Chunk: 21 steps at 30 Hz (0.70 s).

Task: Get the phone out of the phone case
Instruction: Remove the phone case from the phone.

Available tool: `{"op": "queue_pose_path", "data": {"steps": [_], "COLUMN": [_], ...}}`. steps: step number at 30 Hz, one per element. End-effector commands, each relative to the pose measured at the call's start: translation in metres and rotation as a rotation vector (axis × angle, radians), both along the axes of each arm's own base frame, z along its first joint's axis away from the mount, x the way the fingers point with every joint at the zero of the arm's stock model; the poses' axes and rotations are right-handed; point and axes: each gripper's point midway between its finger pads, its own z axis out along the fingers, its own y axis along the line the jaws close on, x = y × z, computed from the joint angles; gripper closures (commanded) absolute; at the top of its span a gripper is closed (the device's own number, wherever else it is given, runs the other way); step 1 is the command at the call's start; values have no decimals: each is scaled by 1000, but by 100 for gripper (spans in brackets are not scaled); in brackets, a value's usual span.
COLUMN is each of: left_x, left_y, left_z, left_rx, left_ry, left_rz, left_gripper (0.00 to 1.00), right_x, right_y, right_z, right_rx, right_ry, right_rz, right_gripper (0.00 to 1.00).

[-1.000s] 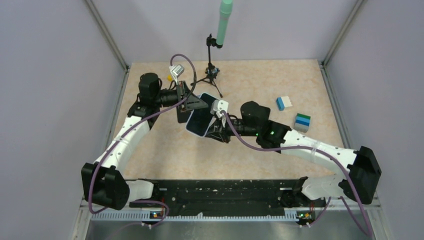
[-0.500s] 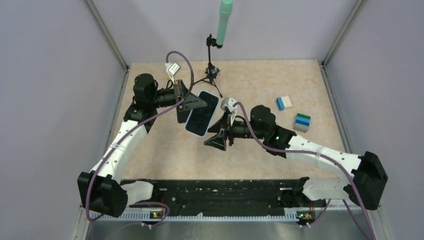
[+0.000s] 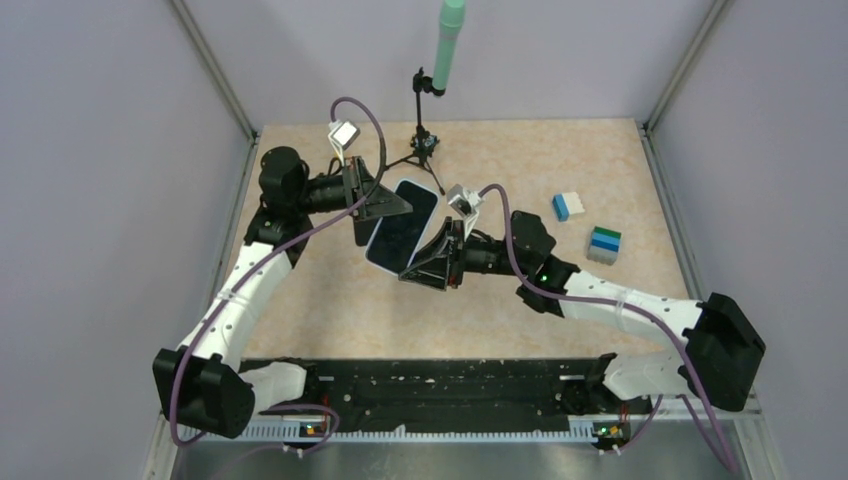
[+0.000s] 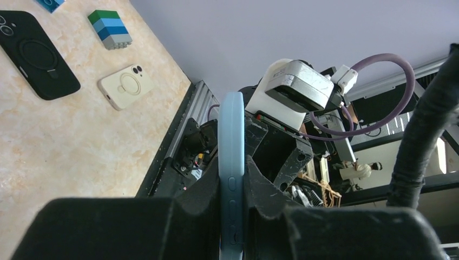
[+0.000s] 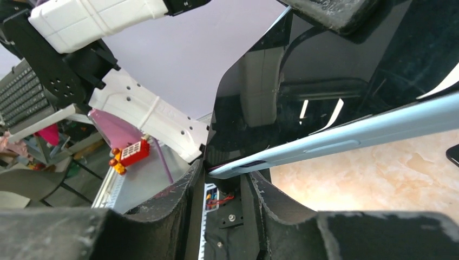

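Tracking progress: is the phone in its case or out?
In. The blue case wraps the phone on every visible edge, dark screen seated inside. The left end effector clamps the cased phone edgewise.

— What is being seen around the bench (image 3: 600, 170)?
— It is being enclosed on three sides by plain lavender-grey walls (image 3: 330, 60), which are being joined at the back corners by slanting metal posts (image 3: 215, 70).
— And its surface?
— A beige, marbled top is being lit evenly.
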Motion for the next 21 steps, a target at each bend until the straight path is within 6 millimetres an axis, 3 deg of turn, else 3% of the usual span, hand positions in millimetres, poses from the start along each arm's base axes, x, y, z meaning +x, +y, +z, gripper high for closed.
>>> {"op": "queue_pose_path", "data": {"steps": [1, 6, 13, 21], "left_x": [-10, -9, 4, 15], "left_y": [1, 1, -2, -3], "left_z": [22, 22, 15, 3], "left_rx": [-36, -49, -68, -70], "left_ry": [-67, -27, 145, 265], "left_rz": [-13, -4, 39, 84], "left_gripper": [100, 100, 100, 100], "right_x": [9, 27, 60, 89], "right_y": [-1, 1, 8, -3], "right_z": [31, 24, -12, -27], "right_rx": [119, 97, -73, -202], "right_ry": [-35, -32, -147, -288], "right_rz": [-47, -135, -326, -469], "right_gripper": [73, 78, 83, 82]}}
